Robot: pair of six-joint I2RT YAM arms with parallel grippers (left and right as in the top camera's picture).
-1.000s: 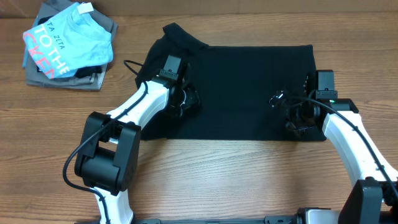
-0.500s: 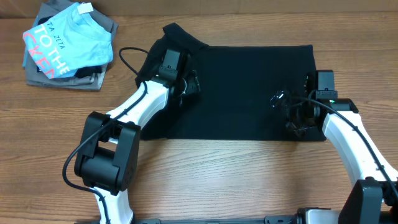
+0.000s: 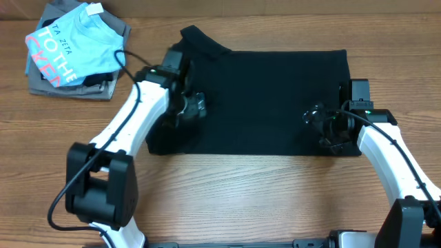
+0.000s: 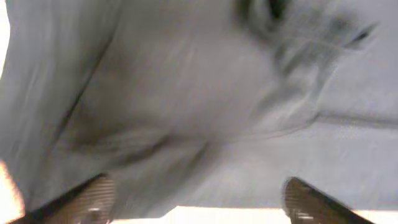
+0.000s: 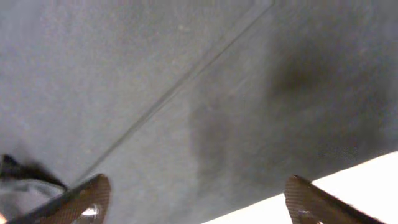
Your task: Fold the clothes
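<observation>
Now the left gripper [image 3: 191, 107], spread, has shifted left on the black shirt [image 3: 275, 89]; right gripper [image 3: 319, 129] stays spread

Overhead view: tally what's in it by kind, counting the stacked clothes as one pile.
Black shirt: 1
Pile of folded clothes: 1
Robot arms: 2, left arm and right arm
Total: 4
</observation>
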